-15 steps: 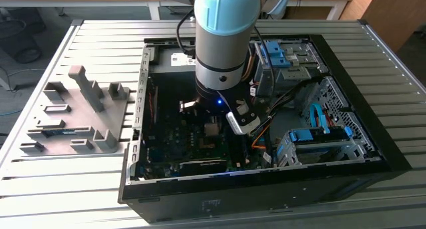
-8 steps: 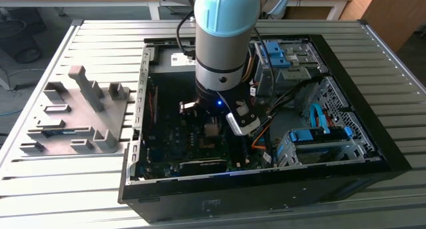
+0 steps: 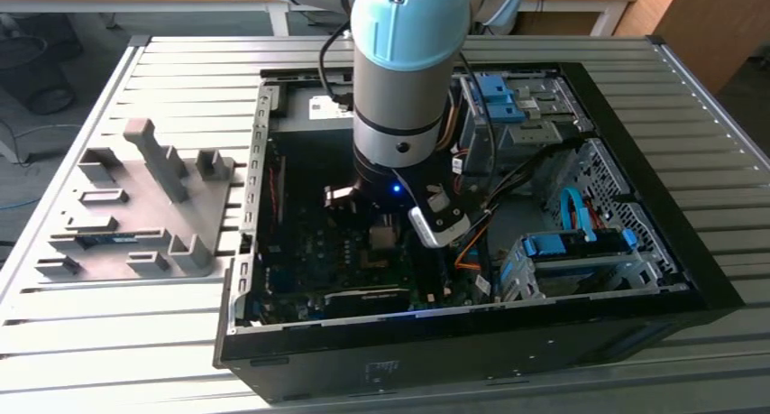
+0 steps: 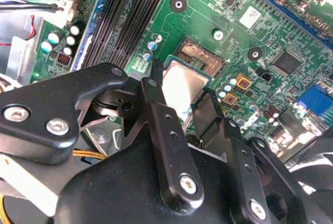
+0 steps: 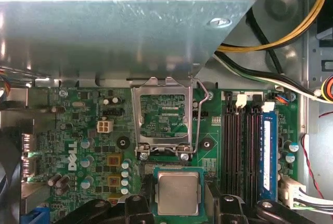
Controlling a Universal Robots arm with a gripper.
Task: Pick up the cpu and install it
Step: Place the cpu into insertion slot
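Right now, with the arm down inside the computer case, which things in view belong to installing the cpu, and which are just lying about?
Belong to the job: cpu, held in the tool; open socket beneath it.

Just lying about: memory slots; cable bundle; grey parts rack on the exterior view's left; blue drive trays.
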